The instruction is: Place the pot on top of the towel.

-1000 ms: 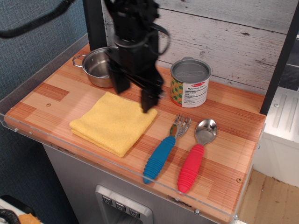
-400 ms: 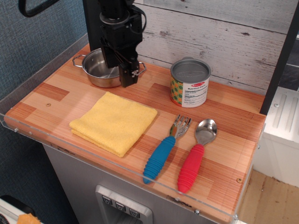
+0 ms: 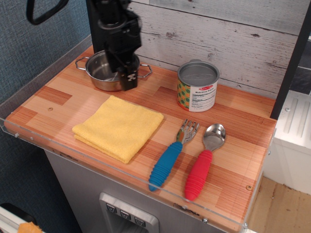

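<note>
The small shiny steel pot [image 3: 98, 73] stands at the back left of the wooden counter, one wire handle pointing left and one right. The yellow towel [image 3: 119, 127] lies flat in front of it, a little apart. My black gripper [image 3: 122, 77] is down at the pot's right side. Its jaws stand apart: one finger is inside the pot and the other [image 3: 129, 80] is outside against the front-right rim. The pot rests on the counter.
A labelled tin can with a grey lid [image 3: 197, 87] stands at the back middle. A blue-handled fork [image 3: 170, 156] and a red-handled spoon [image 3: 200, 167] lie at the front right. A clear rim [image 3: 121, 171] edges the counter's front.
My gripper has moved from above the towel's back edge to the back left and come down onto the pot's right rim. The pot and the towel have not moved.
</note>
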Motion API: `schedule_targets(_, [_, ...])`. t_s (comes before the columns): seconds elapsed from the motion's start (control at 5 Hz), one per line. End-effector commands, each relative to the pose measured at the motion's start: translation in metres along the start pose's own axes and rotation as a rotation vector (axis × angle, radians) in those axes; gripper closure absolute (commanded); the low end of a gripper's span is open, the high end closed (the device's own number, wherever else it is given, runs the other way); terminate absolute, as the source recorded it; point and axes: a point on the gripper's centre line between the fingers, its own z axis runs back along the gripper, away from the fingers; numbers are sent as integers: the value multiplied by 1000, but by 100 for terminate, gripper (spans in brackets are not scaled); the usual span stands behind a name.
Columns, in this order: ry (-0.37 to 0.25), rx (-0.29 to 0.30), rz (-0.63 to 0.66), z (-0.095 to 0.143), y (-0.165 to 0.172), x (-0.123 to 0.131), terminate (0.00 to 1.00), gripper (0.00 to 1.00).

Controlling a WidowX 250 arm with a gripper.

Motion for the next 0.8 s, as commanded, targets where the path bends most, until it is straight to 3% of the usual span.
schedule_targets(0.0, [-9, 8, -62, -11, 17, 16, 0, 0])
schedule_targets(0.2, [8, 12, -68, -15, 17, 16, 0, 0])
schedule_targets(0.4, [-12, 16, -55, -14, 19, 16, 0, 100])
schedule_targets(0.6, [-27, 35, -39, -9, 22, 15, 0, 100])
